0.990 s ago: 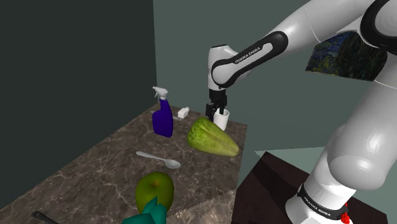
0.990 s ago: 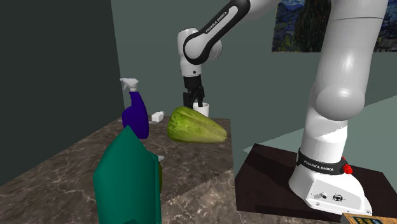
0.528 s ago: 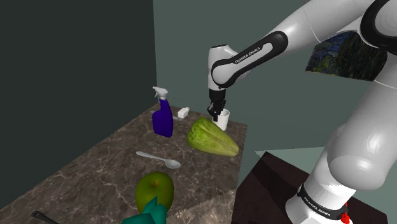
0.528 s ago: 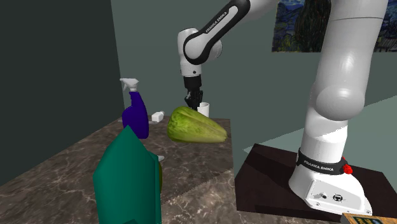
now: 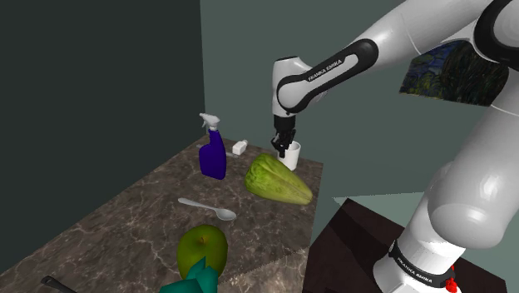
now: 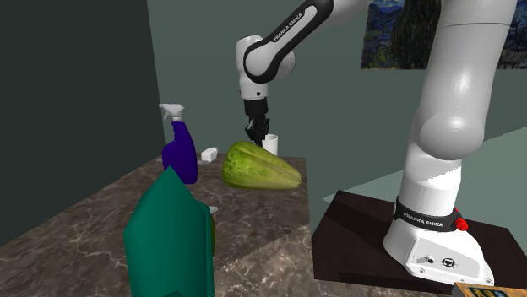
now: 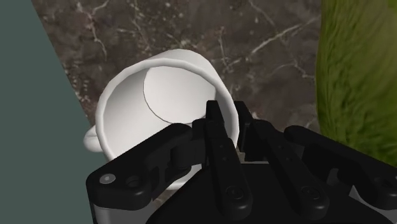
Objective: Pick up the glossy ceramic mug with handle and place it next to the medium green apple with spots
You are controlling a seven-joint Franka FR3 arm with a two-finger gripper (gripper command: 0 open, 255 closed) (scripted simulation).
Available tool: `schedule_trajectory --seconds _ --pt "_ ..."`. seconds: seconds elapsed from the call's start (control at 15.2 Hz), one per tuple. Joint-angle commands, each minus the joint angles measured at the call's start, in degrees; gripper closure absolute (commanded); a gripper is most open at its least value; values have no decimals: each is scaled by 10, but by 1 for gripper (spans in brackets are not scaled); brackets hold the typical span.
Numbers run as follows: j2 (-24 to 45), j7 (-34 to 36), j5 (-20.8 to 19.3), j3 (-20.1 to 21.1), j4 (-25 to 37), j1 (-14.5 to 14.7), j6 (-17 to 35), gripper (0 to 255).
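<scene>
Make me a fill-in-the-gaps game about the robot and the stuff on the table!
1. The gripper is shut on the rim of the white ____.
2. On the dark marbled table, a pale ____ lies between the spray bottle and the apple.
3. The apple's colour is ____.

Missing words: mug; spoon; green.

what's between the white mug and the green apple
In the shoulder view, a large green gourd lies between mug and apple, with a white spoon nearer the apple.
</scene>
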Motion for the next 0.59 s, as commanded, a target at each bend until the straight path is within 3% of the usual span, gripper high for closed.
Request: schedule_trajectory --seconds 0.0,0.53 --pt "-7 -1 1 0 8 0 -15 255" --pt "-35 -6 3 1 42 1 -77 255"
